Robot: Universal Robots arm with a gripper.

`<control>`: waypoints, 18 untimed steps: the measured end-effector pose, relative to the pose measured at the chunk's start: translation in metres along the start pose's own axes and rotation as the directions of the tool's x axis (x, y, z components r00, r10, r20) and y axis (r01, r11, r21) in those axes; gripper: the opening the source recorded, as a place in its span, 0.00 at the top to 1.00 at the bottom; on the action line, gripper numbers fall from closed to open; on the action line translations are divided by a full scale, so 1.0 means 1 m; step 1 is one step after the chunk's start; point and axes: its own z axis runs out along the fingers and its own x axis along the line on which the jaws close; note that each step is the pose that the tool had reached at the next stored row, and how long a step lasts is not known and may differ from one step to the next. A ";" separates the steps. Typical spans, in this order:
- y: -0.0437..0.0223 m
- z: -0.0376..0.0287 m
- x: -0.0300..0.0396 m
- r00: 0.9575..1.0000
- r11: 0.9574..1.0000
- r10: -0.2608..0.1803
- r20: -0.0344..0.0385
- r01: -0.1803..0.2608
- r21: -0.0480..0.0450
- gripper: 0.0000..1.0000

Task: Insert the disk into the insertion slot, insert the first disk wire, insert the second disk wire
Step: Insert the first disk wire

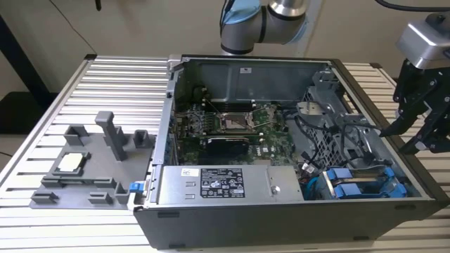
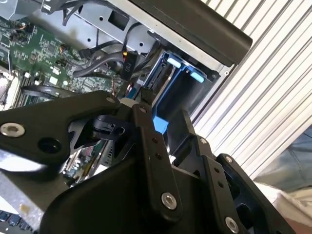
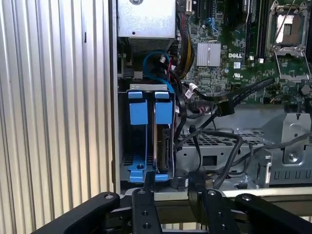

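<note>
The claw (image 1: 399, 141) hangs open and empty just outside the computer case (image 1: 281, 221), over its side wall. The disk (image 3: 163, 141) stands on edge in the insertion slot (image 3: 165, 88), in the case's corner below the claw, its long axis square to that wall.

Disk (image 3: 164, 139) frame blue plastic; table (image 1: 119, 79) ribbed metal.

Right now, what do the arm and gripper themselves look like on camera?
The arm has silver-grey joints with light blue caps. The gripper is matte black, its linked-bar fingers pinned with silver screws, under a grey wrist block.
</note>
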 end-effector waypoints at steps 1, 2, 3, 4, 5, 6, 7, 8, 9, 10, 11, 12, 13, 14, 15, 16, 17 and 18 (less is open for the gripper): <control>-0.0007 0.0009 -0.0001 1.000 1.000 0.000 0.004 0.000 0.000 0.59; -0.0014 0.0019 -0.0003 1.000 1.000 0.001 0.009 -0.001 0.000 0.59; -0.0019 0.0027 -0.0003 1.000 1.000 0.001 0.013 -0.001 0.000 0.59; -0.0022 0.0032 -0.0003 1.000 1.000 0.002 0.020 -0.002 0.000 0.59; -0.0025 0.0037 -0.0002 1.000 1.000 0.003 0.030 -0.003 0.000 0.59; -0.0029 0.0042 -0.0002 0.999 1.000 0.003 0.040 -0.003 0.000 0.59; -0.0030 0.0047 -0.0001 0.999 1.000 0.004 0.049 -0.004 0.000 0.59; -0.0036 0.0055 -0.0001 0.999 1.000 0.005 0.053 -0.005 0.000 0.59; -0.0049 0.0061 -0.0001 0.999 1.000 0.005 0.054 -0.004 -0.002 0.59; -0.0063 0.0068 -0.0004 0.999 1.000 0.005 0.054 -0.004 -0.007 0.59; -0.0072 0.0081 -0.0017 0.999 1.000 0.005 0.053 -0.004 -0.008 0.59; -0.0080 0.0100 -0.0042 0.999 1.000 0.005 0.053 -0.004 -0.008 0.59; -0.0085 0.0119 -0.0083 0.999 1.000 0.005 0.053 -0.004 -0.008 0.59; -0.0089 0.0138 -0.0128 0.999 1.000 0.005 0.053 -0.004 -0.008 0.59; -0.0090 0.0155 -0.0172 0.999 1.000 0.005 0.054 -0.004 -0.008 0.59; -0.0091 0.0172 -0.0215 0.999 1.000 0.005 0.054 -0.004 -0.008 0.59; -0.0099 0.0179 -0.0242 0.999 1.000 0.005 0.053 -0.004 -0.008 0.59; -0.0115 0.0184 -0.0247 0.999 1.000 0.005 0.053 -0.004 -0.010 0.59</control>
